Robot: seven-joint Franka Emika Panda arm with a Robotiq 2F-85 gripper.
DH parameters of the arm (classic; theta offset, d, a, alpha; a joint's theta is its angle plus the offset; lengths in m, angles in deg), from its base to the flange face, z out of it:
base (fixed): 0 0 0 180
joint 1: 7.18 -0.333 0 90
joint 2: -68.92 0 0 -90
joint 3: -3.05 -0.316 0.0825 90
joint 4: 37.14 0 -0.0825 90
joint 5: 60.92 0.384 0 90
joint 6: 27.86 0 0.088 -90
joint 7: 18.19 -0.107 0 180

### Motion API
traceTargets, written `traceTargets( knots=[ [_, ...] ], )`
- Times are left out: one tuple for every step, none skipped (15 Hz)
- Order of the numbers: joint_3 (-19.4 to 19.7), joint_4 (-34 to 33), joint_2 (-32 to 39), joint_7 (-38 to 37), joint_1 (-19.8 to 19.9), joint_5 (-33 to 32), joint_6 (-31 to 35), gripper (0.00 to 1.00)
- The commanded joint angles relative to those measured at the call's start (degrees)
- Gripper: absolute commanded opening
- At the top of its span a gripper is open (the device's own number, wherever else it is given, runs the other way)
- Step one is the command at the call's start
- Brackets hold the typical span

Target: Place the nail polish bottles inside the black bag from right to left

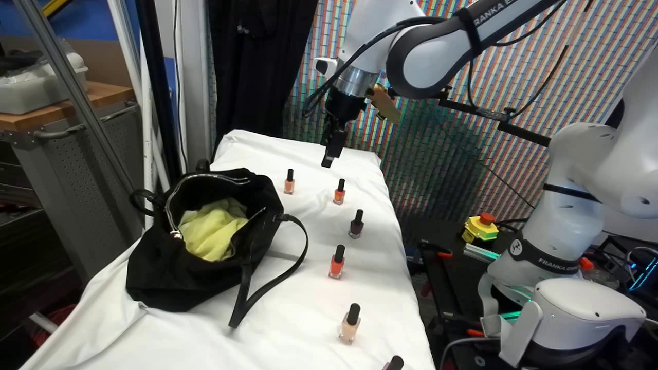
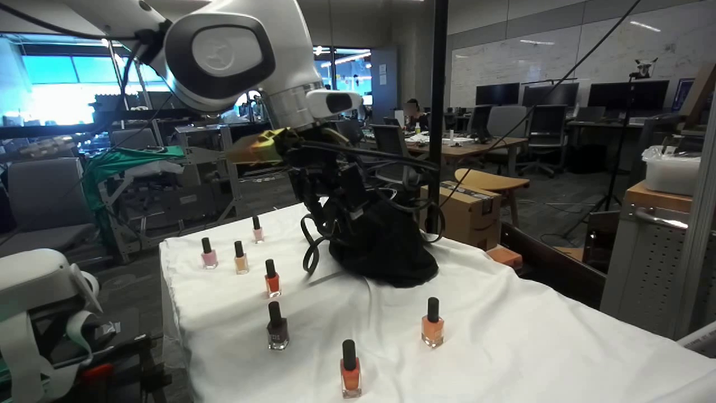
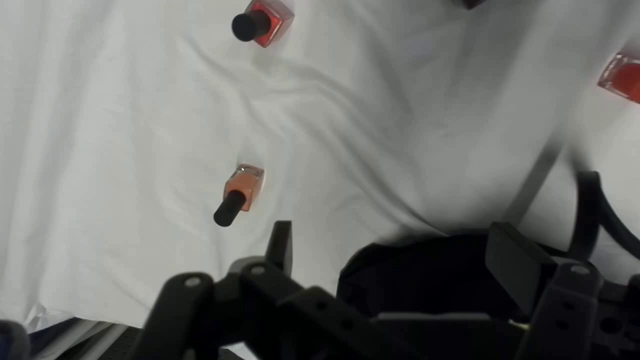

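Where fingers overlap it, the black bag is hidden.

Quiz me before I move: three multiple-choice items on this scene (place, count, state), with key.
1. Relative to the draped white cloth, the slouchy black fabric handbag is:
A) on top
B) underneath
C) off

2. Small black-capped glass bottles visible in an exterior view:
A) two
B) four
C) seven

3. The black two-fingered gripper is:
A) shut, empty
B) open, empty
C) shut on a bottle

1 A: both exterior views show it resting there.
2 C: seven stand apart there.
3 B: the wrist view shows spread fingers, holding nothing.
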Motion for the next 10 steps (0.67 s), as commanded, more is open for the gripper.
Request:
traceTargets(
  knots=[
    [0.83,-6.6,7.91,1.86,1.63,-3.17,1.65,1.0],
    [1.04,-7.75,9.47,2.15,2.04,-3.61,1.94,1.0],
    [1.31,-8.68,11.21,2.25,2.47,-4.3,2.52,1.0],
    [1.56,-10.07,12.74,2.93,2.93,-4.06,2.14,1.0],
    [1.73,-11.19,14.24,3.11,3.31,-4.03,2.12,1.0],
    [1.85,-12.43,15.77,3.84,3.78,-3.18,1.84,1.0],
    [1.9,-13.49,17.15,4.33,4.21,-2.71,1.81,1.0],
    [1.92,-14.55,18.55,4.5,4.62,-2.48,1.94,1.0],
    [1.8,-15.7,19.98,4.8,5.06,-1.96,1.78,1.0],
    [1.42,-17.08,21.57,5.4,5.55,-0.92,1.24,1.0]
  ],
)
